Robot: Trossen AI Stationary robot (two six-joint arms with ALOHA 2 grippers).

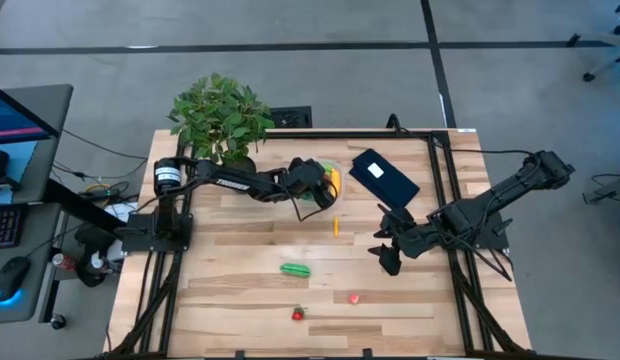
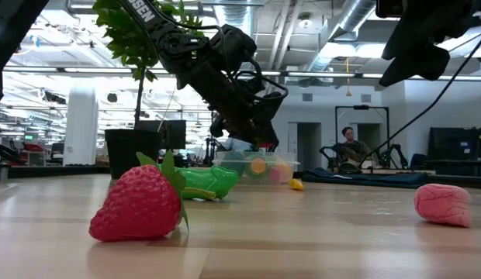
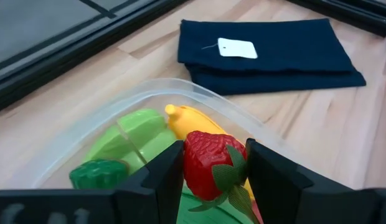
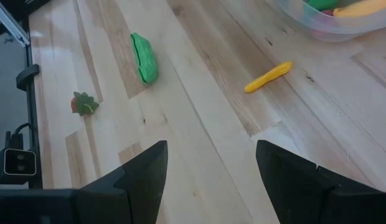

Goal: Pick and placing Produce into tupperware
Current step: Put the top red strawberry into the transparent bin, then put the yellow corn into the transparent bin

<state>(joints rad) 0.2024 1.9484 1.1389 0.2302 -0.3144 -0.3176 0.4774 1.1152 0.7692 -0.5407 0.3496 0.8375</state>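
Clear plastic tupperware (image 3: 199,99) sits at the far middle of the wooden table (image 1: 240,300), just left of a dark blue cloth (image 3: 268,53) with a white label. Inside it: a yellow banana (image 3: 193,121), light green pieces (image 3: 134,134), and a darker green piece (image 3: 96,174).

Left gripper (image 3: 211,168) hangs directly over the tupperware, jaws clenched on a red strawberry (image 3: 208,165) with a green leafy cap, held between both fingers above the other contents. In the high view the left arm reaches from the table's left side across to the container (image 1: 330,185); a potted plant (image 1: 220,120) stands at the far left corner beside it.

Still loose on the table: a small yellow piece (image 1: 336,228) just near of the tupperware; a green pod (image 1: 295,268) nearer, mid-table; a second strawberry (image 1: 298,314) close to the near edge; a pink piece (image 1: 354,297) to its right. In the low view these last two sit closest to the camera, strawberry (image 2: 140,203) left, pink piece (image 2: 444,204) right.

Right gripper (image 1: 385,255) hovers over the right half of the table, well apart from the tupperware, jaws spread wide and holding nothing.

A person is seated in the room beyond the table (image 2: 351,146).
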